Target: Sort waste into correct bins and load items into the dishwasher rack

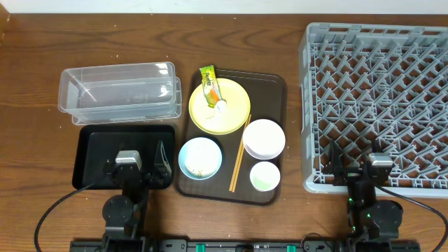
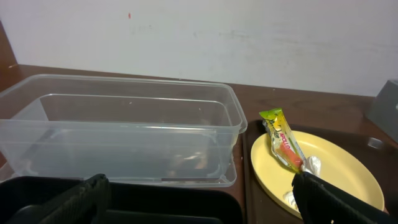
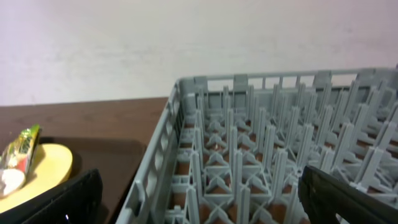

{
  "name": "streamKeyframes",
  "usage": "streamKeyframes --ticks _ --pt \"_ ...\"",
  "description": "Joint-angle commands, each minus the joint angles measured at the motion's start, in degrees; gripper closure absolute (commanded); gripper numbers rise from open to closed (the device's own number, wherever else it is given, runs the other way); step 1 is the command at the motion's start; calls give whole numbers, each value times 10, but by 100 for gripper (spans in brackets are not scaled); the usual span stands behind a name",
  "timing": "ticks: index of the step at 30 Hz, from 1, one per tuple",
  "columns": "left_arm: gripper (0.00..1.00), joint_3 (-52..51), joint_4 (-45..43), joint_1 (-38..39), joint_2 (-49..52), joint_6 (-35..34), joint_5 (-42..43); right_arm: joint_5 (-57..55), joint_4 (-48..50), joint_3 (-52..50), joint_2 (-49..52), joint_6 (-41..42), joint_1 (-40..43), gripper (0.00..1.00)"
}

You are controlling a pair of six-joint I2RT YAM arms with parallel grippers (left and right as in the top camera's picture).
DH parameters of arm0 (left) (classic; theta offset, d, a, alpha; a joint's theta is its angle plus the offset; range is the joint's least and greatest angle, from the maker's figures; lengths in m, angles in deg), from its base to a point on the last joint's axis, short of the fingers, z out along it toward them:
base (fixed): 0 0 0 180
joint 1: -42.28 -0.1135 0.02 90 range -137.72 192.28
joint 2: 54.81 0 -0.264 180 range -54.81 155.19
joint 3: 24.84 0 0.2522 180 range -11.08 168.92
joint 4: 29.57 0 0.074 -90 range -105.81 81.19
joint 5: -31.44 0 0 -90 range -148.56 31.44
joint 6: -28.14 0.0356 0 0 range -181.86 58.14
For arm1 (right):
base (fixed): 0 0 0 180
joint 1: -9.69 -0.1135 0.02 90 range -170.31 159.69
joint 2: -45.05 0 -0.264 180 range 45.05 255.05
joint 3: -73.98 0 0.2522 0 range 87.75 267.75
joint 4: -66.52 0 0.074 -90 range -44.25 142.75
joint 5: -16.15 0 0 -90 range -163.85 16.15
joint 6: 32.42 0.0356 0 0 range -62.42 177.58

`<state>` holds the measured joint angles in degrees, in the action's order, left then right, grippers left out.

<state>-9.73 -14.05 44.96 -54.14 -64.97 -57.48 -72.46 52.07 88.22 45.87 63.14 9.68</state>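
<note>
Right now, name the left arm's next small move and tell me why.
Probably swing the left claw, open and holding nothing, forward and right toward the snack wrapper. It lies on the yellow plate, so the plate cannot go into the dishwasher rack yet, and the clear tub stands close beside it.

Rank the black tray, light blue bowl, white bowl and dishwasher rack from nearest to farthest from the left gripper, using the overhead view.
1. Black tray, directly beneath the left gripper.
2. Light blue bowl, just right of it.
3. White bowl, farther right.
4. Dishwasher rack, at the far right.
</note>
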Motion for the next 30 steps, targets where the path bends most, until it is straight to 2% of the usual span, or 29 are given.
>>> streamKeyframes --ticks 1,5,9,17,23,27,30 --pt "4 29 27 -3 13 5 -11 -35 3 24 -2 1 -7 1" --pt "4 76 50 -2 68 5 -11 -55 11 61 20 -2 -7 1" --pt "4 153 76 -2 170 5 -6 -58 22 119 82 -5 -7 1" --pt "4 336 152 -2 402 5 21 -57 -3 261 301 -16 -7 1" --pt "4 507 304 -2 567 5 82 -28 -111 382 466 -16 -7 1" --pt "4 606 417 -2 648 5 88 -24 -166 435 540 -16 -7 1" --pt "4 648 461 -3 679 5 84 -24 -177 442 562 -16 -7 1"
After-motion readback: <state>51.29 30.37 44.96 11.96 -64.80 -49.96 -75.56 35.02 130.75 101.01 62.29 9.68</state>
